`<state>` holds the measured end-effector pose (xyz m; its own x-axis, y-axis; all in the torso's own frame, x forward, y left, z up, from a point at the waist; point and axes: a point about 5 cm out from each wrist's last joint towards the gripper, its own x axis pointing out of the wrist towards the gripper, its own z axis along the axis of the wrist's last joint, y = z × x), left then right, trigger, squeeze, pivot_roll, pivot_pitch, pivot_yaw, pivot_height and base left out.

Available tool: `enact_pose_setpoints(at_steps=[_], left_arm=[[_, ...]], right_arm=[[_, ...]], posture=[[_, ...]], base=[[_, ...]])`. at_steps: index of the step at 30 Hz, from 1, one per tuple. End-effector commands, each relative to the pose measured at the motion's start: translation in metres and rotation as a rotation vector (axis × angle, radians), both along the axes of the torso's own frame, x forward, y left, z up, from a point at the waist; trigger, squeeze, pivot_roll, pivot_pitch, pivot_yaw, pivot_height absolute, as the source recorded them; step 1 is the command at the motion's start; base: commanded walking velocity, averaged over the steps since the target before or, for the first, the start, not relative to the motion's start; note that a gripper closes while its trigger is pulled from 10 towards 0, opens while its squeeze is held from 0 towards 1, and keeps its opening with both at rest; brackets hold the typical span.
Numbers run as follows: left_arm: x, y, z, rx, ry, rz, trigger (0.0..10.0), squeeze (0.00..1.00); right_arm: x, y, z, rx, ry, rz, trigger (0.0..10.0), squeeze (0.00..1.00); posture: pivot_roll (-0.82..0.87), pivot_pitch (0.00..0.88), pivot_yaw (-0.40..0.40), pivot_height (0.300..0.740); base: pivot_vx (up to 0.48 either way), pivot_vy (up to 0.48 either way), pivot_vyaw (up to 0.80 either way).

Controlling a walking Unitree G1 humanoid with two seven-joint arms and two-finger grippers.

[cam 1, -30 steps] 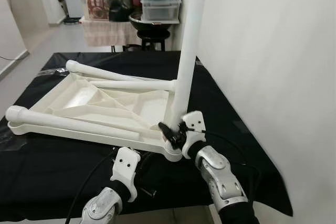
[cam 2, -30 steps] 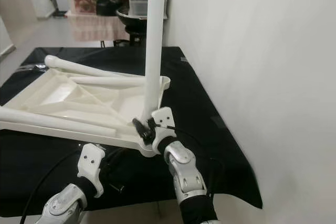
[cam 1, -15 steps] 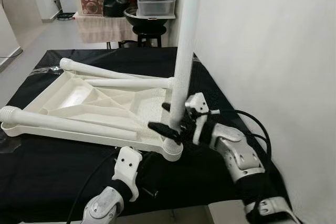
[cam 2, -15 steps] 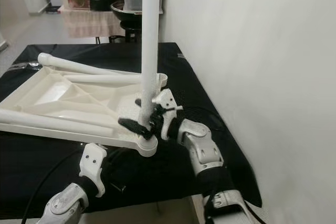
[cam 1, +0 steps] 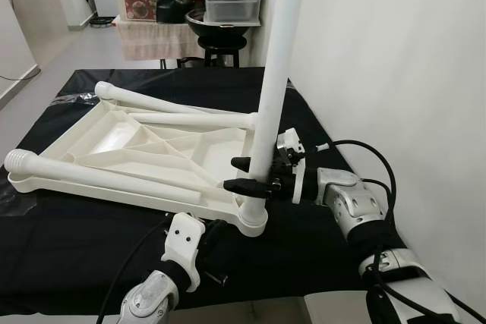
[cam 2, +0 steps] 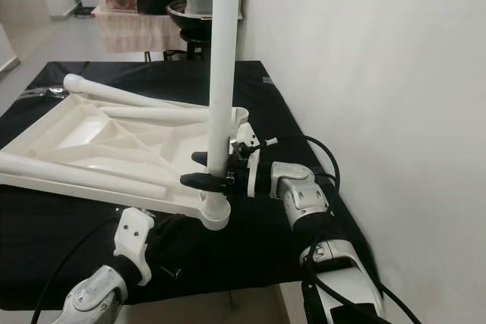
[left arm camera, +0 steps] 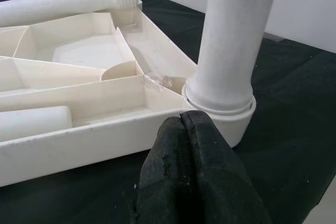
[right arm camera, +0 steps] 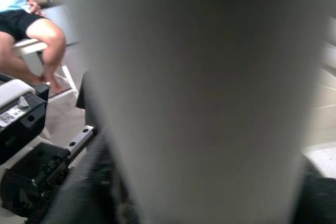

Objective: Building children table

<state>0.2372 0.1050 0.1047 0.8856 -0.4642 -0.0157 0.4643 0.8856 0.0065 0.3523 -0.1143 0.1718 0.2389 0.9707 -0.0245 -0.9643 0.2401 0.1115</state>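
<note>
Black cloth under white tabletop; right claw clamped around upright leg; left claw together.

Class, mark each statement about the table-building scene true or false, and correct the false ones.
1. One white leg stands upright in a corner socket of the upturned tabletop. True.
2. The right gripper has a finger on each side of that leg, low down. True.
3. The left gripper is wide open. False: its fingers are shut together.
4. The tabletop lies on a red cloth. False: the cloth is black.
5. All four legs stand upright. False: two other legs lie flat on the tabletop.
</note>
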Motion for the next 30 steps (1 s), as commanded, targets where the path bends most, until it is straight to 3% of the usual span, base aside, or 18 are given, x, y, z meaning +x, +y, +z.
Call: enact_pose_setpoints(at_steps=[1, 16, 18, 19, 20, 21, 22, 23, 24, 25, 26, 27, 28, 30], left_arm=[[-0.002, 0.001, -0.002, 0.007, 0.006, 0.002, 10.0, 0.0], [-0.002, -0.001, -0.001, -0.001, 0.009, -0.001, 10.0, 0.0], [-0.002, -0.001, -0.001, -0.003, 0.009, -0.002, 10.0, 0.0], [-0.002, -0.001, -0.001, -0.003, 0.009, -0.002, 10.0, 0.0], [-0.002, 0.0, 0.0, -0.002, 0.008, 0.0, 10.0, 0.0], [-0.002, 0.0, 0.0, -0.002, 0.008, 0.0, 10.0, 0.0], [-0.003, 0.001, 0.0, -0.003, 0.009, 0.001, 10.0, 0.0], [-0.002, 0.003, 0.001, 0.002, 0.008, 0.0, 10.0, 0.0], [-0.002, 0.003, 0.001, 0.002, 0.008, 0.0, 10.0, 0.0], [-0.002, 0.004, 0.001, 0.006, 0.007, 0.0, 10.0, 0.0], [-0.002, 0.004, 0.001, 0.006, 0.007, 0.0, 10.0, 0.0], [-0.001, 0.005, 0.0, 0.009, 0.007, -0.001, 10.0, 0.0], [-0.001, 0.005, 0.0, 0.014, 0.006, 0.002, 10.0, 0.0], [0.001, 0.005, 0.0, 0.036, 0.006, -0.018, 10.0, 0.0]], right_arm=[[-0.001, 0.003, -0.001, 0.019, 0.016, 0.031, 0.0, 0.0], [0.003, -0.012, -0.003, 0.064, 0.007, -0.037, 0.0, 0.0], [0.003, -0.015, -0.01, 0.015, -0.035, -0.173, 0.0, 0.0], [0.003, -0.015, -0.01, 0.015, -0.035, -0.173, 0.0, 0.0], [0.007, -0.011, -0.012, 0.056, -0.046, -0.399, 0.0, 0.0], [0.007, -0.011, -0.012, 0.056, -0.046, -0.399, 0.0, 0.0], [-0.018, 0.007, -0.05, 0.003, -0.009, -0.656, 0.0, 0.0], [-0.034, 0.021, -0.047, -0.014, -0.119, -0.77, 0.0, 0.0], [-0.034, 0.021, -0.047, -0.014, -0.119, -0.77, 0.0, 0.0], [-0.045, 0.03, -0.04, -0.011, -0.206, -0.825, 0.0, 0.0], [-0.045, 0.03, -0.04, -0.011, -0.206, -0.825, 0.0, 0.0], [-0.051, 0.036, -0.033, -0.011, -0.269, -0.817, 0.0, 0.0], [-0.042, 0.025, -0.045, -0.033, -0.186, -0.876, 0.0, 0.0], [-0.036, 0.023, -0.046, -0.048, -0.189, -0.905, 0.0, 0.0]], posture=[[0.04, 0.0, -0.076, 0.74], [0.03, 0.0, -0.072, 0.74], [0.03, 0.0, -0.073, 0.74], [0.03, 0.0, -0.073, 0.74], [0.02, 0.0, -0.082, 0.74], [0.02, 0.0, -0.082, 0.74], [0.01, 0.0, -0.079, 0.74], [0.01, 0.0, -0.064, 0.74], [0.01, 0.0, -0.064, 0.74], [0.01, 0.0, -0.064, 0.74], [0.01, 0.0, -0.064, 0.74], [0.01, 0.0, -0.064, 0.74], [0.01, 0.0, -0.055, 0.74], [-0.01, 0.0, -0.04, 0.74]], base=[[0.0, 0.0, 0.0], [0.0, 0.0, 0.0], [0.0, 0.0, 0.0], [0.0, 0.0, 0.0], [0.0, 0.0, 0.0], [0.0, 0.0, 0.0], [0.0, 0.0, 0.0], [0.0, 0.0, 0.0], [0.0, 0.0, 0.0], [0.0, 0.0, 0.0], [0.0, 0.0, 0.0], [0.0, 0.0, 0.0], [0.0, 0.0, 0.0], [0.0, 0.0, 0.0]])
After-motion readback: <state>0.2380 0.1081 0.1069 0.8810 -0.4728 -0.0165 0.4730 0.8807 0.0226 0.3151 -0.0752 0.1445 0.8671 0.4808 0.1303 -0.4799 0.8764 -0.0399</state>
